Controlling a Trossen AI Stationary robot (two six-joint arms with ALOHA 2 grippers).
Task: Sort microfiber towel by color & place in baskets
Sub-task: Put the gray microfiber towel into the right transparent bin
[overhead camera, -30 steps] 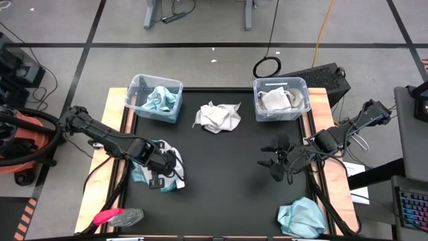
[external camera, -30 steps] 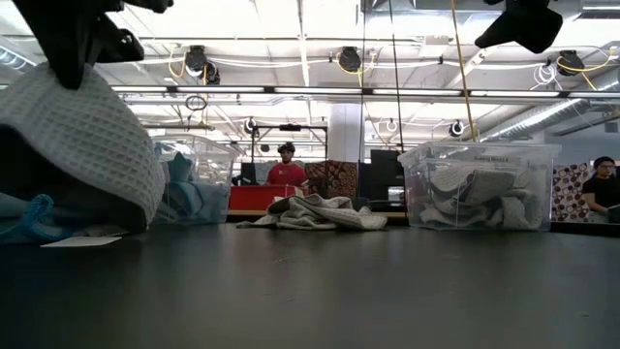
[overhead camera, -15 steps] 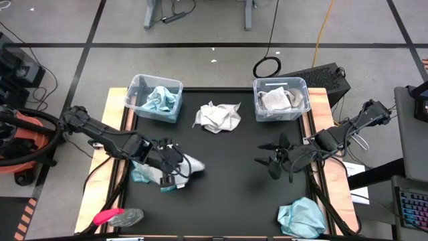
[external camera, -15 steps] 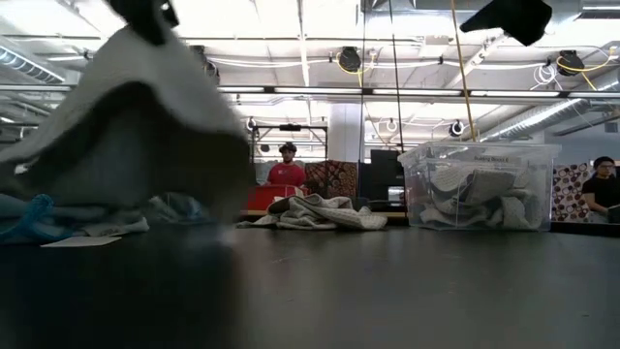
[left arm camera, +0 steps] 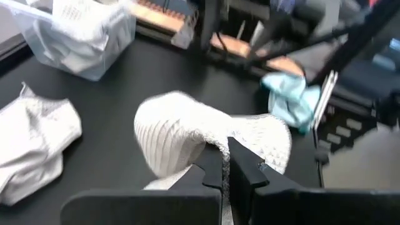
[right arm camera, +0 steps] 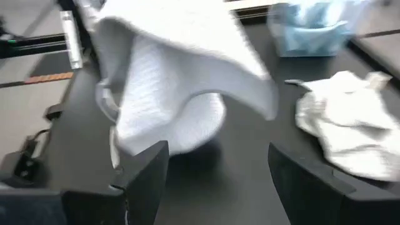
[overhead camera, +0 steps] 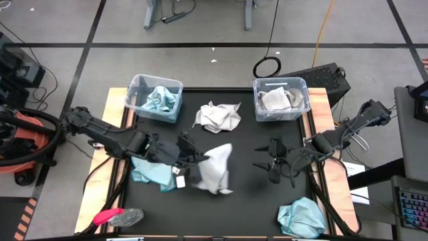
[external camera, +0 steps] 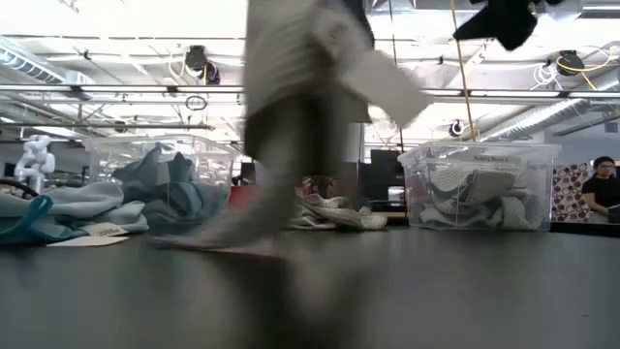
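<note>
While dangling from the tightly closed left end effector [overhead camera: 192, 161], swinging a grey-white towel [overhead camera: 215, 169] above the middle of the desk [overhead camera: 247, 134], clear of both baskets. Hanging just beside the right end effector [overhead camera: 263, 158], which is waiting with fingers spread wide and gripping nothing.

Counting what is already sorted: teal cloth lying in the first basket [overhead camera: 137, 84], well beyond the left end effector at the far edge of the desk, and grey-white cloth lying in the second basket [overhead camera: 257, 87], beyond the right end effector at the same edge.

Counting what is left, besides the held piece:
- a crumpled white towel [overhead camera: 217, 117] lying on the desk between the two baskets, beyond both end effectors
- a loose teal towel [overhead camera: 150, 174] lying flat just behind the left end effector, beneath that arm
- a second teal towel [overhead camera: 301, 215] bunched at the near edge, behind the right end effector

Judging the job as roughly half done: four cloths waiting, two of each colour, with the held one probably heading for the second basket. Leaving aside a pink-and-grey object [overhead camera: 117, 216] at the near corner, well behind the left end effector.
</note>
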